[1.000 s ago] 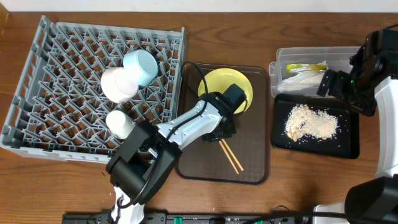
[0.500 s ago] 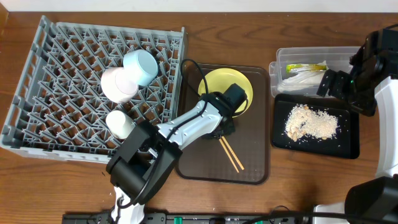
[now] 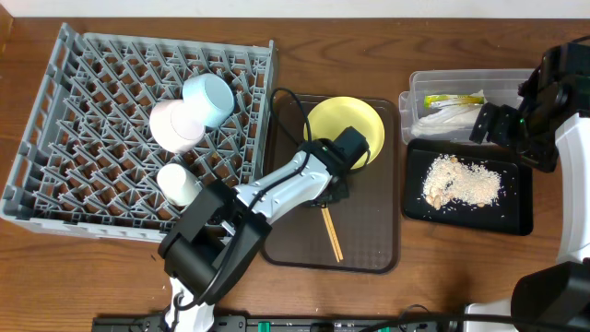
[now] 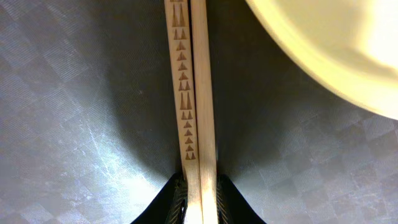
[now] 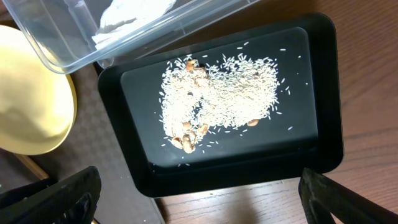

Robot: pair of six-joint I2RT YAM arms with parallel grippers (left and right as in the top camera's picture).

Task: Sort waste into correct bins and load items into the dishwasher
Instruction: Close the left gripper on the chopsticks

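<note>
My left gripper [image 3: 329, 192] is shut on the two wooden chopsticks [image 3: 332, 235] low over the dark brown tray; in the left wrist view the pair [image 4: 194, 93] runs straight out from between the jaws [image 4: 199, 202]. The pale yellow plate [image 3: 344, 129] lies just beyond, and its edge shows in the left wrist view [image 4: 336, 50]. My right gripper [image 5: 199, 193] is open and empty above the black tray [image 5: 323, 93] of food scraps [image 5: 217, 93]. The clear tub [image 3: 461, 81] holds the wrapper [image 3: 454, 99] and white paper [image 3: 442, 118]. The light blue bowl [image 3: 210, 99] and white bowl [image 3: 177, 126] sit in the dish rack [image 3: 92, 92].
The dark brown serving tray [image 3: 369, 244] lies between the rack and the bins. A small white cup [image 3: 177, 184] stands in the rack's near edge. A black cable loops over the brown tray's left side [image 3: 281, 101]. Bare wooden table lies in front.
The chopsticks have swung from a diagonal to nearly straight toward the table's front. The plate has shifted slightly to the right. The right arm has not moved.
</note>
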